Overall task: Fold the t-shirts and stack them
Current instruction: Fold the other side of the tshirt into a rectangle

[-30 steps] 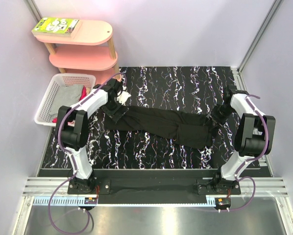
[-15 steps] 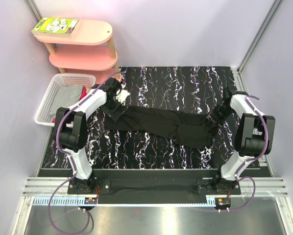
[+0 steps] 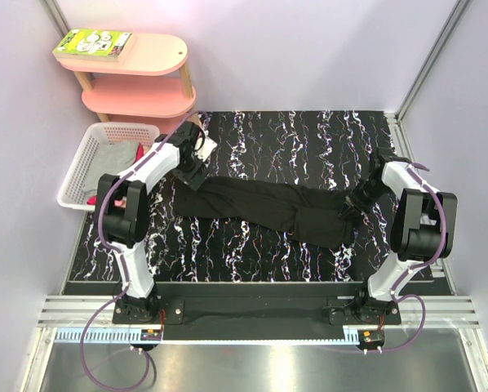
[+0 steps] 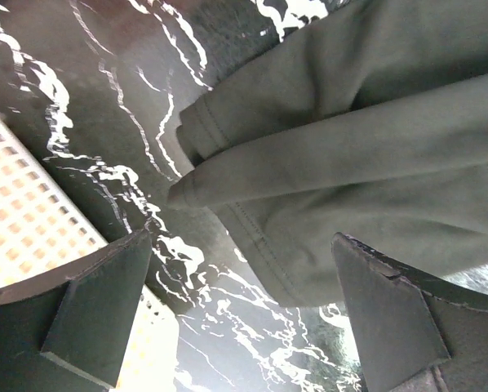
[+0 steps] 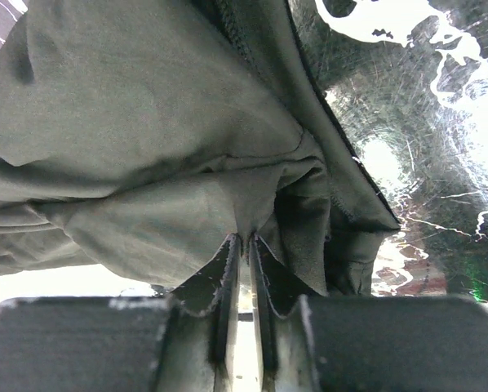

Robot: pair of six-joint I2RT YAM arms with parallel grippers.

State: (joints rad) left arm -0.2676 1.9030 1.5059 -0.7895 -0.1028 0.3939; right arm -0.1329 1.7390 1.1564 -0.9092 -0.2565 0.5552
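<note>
**Black shirt stretched across a marbled table, one end pinched**

The table [image 3: 309, 139] had a glossy black top veined with white, filling the middle of the overhead view between pale lilac walls. A metal rail [image 3: 252, 314] ran along its lower edge, where both arm bases were bolted. At upper left stood a pink shelf unit [image 3: 146, 61] with a green book [image 3: 93, 42] on its top tier. Below it, on the table's left edge, sat a white lattice basket [image 3: 79, 175] holding a grey garment [image 3: 113, 155] and a red garment [image 3: 137, 153].

The black t-shirt [image 3: 264, 208] lay bunched into a long band across the table's centre, running from left to lower right. The left gripper [image 3: 193, 151] hung above the band's left end with its jaws spread wide; in the left wrist view its fingers [image 4: 97, 302] flanked a hemmed corner of the cloth without touching it. The right gripper [image 3: 354, 204] sat at the band's right end, and the right wrist view showed its jaws drawn nearly together on a fold of the shirt
</note>
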